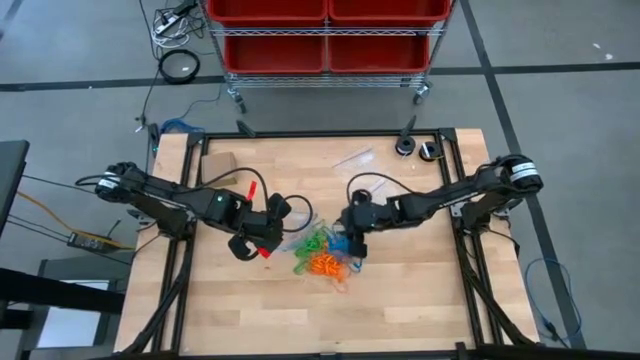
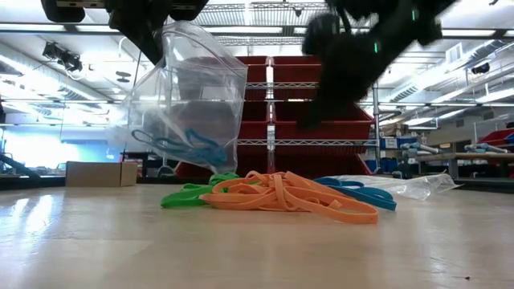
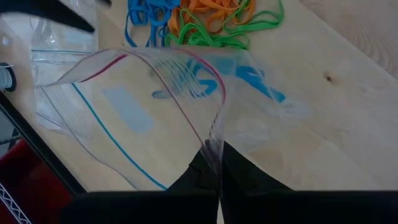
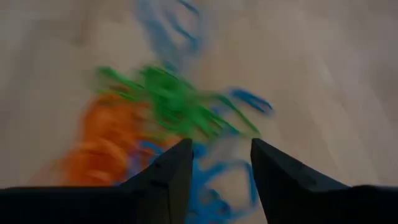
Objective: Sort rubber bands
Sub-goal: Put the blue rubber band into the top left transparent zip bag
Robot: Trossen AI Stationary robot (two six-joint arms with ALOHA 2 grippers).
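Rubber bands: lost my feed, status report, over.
Left gripper shut on clear bag, blue bands inside. Right gripper open over the rubber bands pile. Nothing blocking.

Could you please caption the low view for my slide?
Left gripper holds clear bag above orange, green, blue rubber bands.

Overhead looks straight down; low camera level at tabletop; wrist cameras close; all share rubber bands (image 1: 322, 255).

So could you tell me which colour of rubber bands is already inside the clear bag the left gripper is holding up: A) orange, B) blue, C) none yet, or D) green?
B: blue bands show through the clear bag pinched shut in the left gripper, while orange and green ones lie on the table.
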